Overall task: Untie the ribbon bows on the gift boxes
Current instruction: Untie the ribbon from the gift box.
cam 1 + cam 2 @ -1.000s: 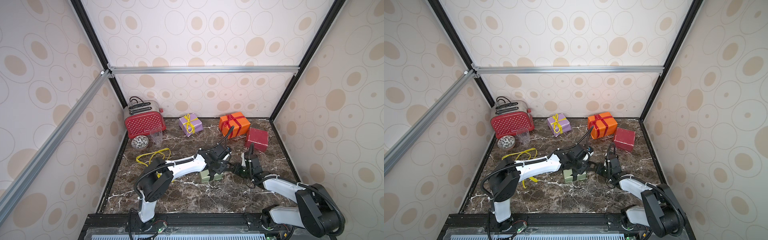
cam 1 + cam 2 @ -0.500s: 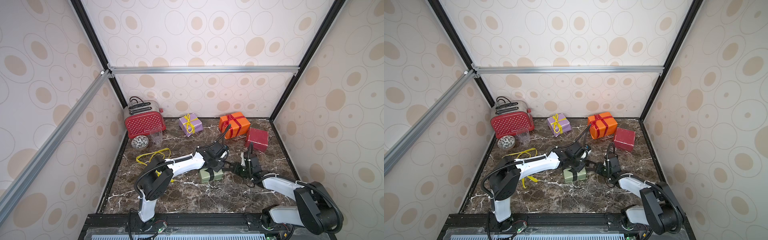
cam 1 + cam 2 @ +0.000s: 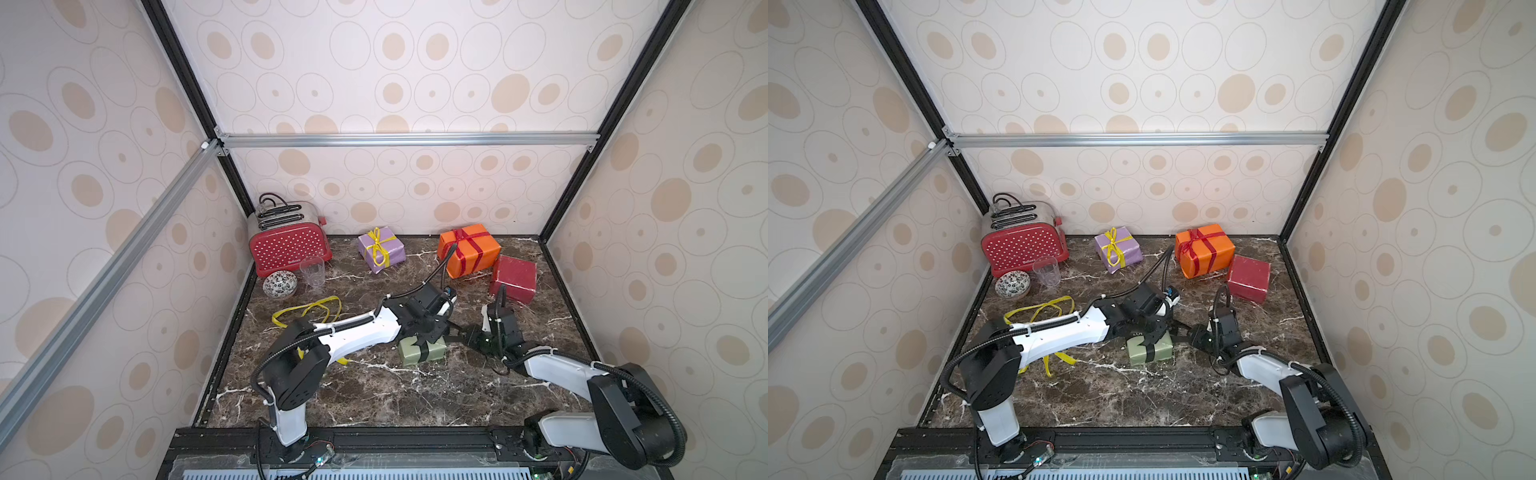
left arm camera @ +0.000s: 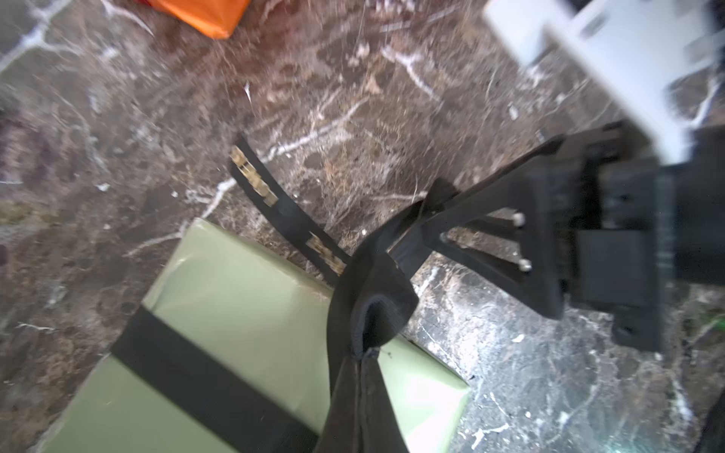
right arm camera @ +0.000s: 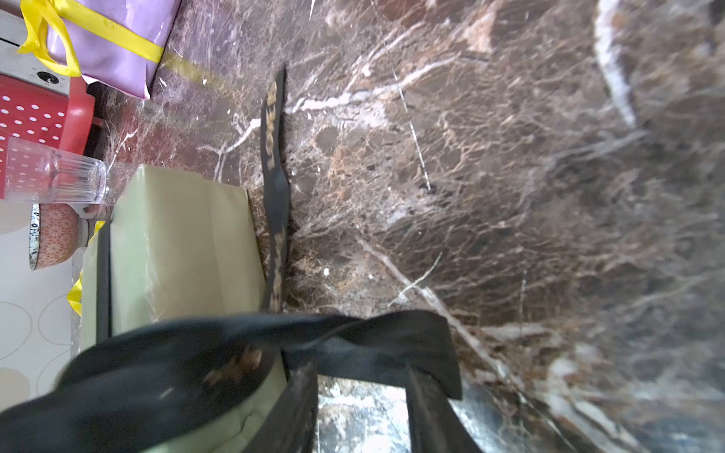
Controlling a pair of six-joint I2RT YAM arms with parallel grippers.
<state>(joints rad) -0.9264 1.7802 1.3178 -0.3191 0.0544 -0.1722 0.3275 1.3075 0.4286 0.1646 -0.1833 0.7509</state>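
- Black ribbon (image 4: 368,290): bound round the olive green box (image 3: 409,353), which sits near the middle of the bench (image 3: 374,395), between the two arms. The knot stands lifted off the box edge that faces the right arm.
- Left hand (image 3: 432,330): closed, pinching a gathered fold of the ribbon just above the box.
- Right hand (image 4: 416,223): its own wrist view shows a gap between the fingers, with ribbon draped across their tips. Whether it clamps the ribbon cannot be told.
- Handling (judged): flat satin, limp, almost weightless, with no stiffness to push against. The smooth face probably slips in a light pinch, so a firm grip across the full width suits it.
- Lettered tail (image 5: 274,164): lies flat on the bench, just beside the box. Best taken where it rises toward the knot, since the flat end gives little to catch.
- Box (judged): small, paper-wrapped, likely light. It may slide or tip under a one-sided pull, so opposed pulls from both hands look safer. The wrapping may crease.
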